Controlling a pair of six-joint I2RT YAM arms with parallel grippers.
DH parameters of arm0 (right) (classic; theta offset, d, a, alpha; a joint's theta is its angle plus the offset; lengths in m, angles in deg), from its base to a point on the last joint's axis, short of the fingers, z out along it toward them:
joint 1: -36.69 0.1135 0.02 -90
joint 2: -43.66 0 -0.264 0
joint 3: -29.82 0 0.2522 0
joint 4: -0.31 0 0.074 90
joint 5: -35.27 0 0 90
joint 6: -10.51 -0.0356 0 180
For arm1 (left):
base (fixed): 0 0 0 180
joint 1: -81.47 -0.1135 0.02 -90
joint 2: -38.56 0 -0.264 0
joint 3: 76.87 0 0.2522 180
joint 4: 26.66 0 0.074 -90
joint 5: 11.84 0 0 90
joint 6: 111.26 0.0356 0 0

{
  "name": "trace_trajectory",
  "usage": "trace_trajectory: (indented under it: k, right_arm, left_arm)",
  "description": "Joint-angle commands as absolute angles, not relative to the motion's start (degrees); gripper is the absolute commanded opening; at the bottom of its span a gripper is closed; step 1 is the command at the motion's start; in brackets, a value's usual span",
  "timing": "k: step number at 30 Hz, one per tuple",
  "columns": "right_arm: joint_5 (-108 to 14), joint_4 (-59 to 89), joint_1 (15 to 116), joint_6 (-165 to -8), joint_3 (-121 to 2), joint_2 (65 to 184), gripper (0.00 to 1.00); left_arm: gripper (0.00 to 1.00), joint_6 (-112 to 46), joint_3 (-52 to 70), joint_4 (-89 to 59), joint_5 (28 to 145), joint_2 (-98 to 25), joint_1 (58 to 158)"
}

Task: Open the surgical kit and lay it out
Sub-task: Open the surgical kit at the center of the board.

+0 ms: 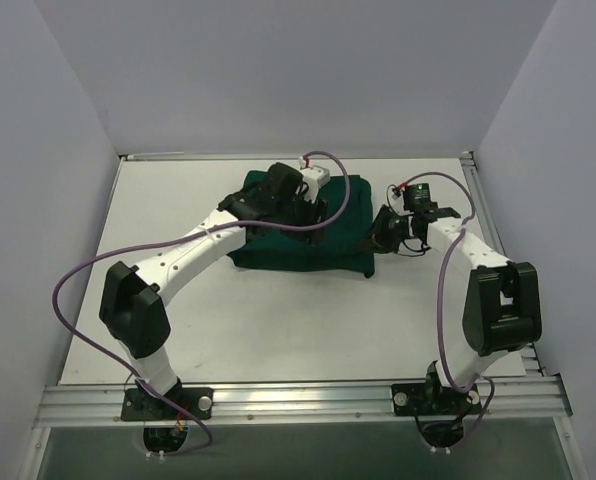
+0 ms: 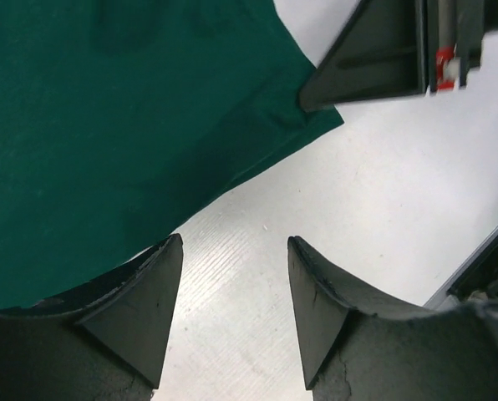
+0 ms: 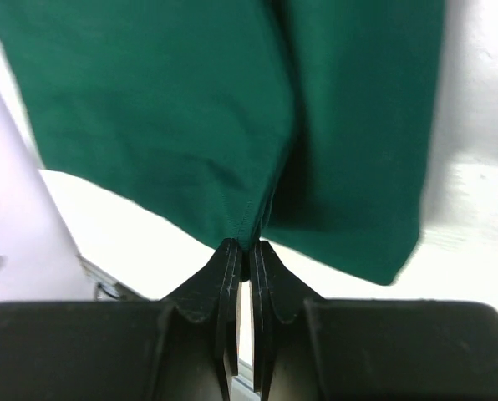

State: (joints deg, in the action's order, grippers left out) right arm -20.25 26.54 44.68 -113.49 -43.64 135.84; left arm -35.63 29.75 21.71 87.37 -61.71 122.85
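Note:
The surgical kit shows only as a folded dark green drape lying mid-table; whatever it wraps is hidden. My right gripper is at the drape's right edge. In the right wrist view the gripper is shut on the hem of the green cloth, which hangs away from the jaws. My left gripper hovers over the bundle's middle. The left wrist view has this gripper open over bare table, with the drape at upper left and a right-gripper finger on its corner.
The white table is bounded by aluminium rails at the back, right and front. Grey walls close in left, right and behind. Purple cables loop above both arms.

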Motion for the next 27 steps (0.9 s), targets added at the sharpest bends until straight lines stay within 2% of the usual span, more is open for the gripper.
trace_trajectory:
  k: [1,10,17,21,22,23,25,26,27]
  right_arm:
    - [-16.8,28.6,45.2,-116.4,-50.6,132.3,0.00]
    - [-14.8,28.8,45.2,-121.1,-52.1,131.6,0.00]
    - [-12.5,28.2,45.2,-123.3,-52.2,131.2,0.00]
    - [-12.2,27.8,45.3,-124.4,-53.0,130.8,0.00]
    - [-12.2,27.9,45.2,-124.6,-53.1,130.7,0.00]
    - [-12.2,27.8,45.3,-124.8,-53.3,130.8,0.00]
    - [-12.0,27.8,45.3,-124.9,-53.6,131.1,0.00]
    - [-12.0,27.9,45.2,-123.9,-54.0,131.3,0.09]
    - [-14.0,30.5,45.0,-122.7,-54.9,132.1,0.22]
  left_arm:
    - [0.62,-29.8,27.3,10.9,86.8,-61.1,125.1]
    - [0.64,-25.4,26.6,4.7,80.2,-65.9,130.7]
    - [0.65,-22.8,31.3,4.8,74.3,-72.5,131.5]
    - [0.61,-22.8,33.8,5.6,70.2,-75.5,131.0]
    - [0.57,-23.2,34.6,6.5,68.1,-76.1,130.7]
    - [0.31,-23.5,36.1,6.8,67.6,-77.2,130.2]
    - [0.02,-24.2,37.3,7.3,65.9,-77.7,128.3]
    - [0.02,-24.2,37.8,7.3,64.3,-77.5,127.6]
    - [0.02,-24.4,38.6,7.2,63.0,-77.3,126.8]
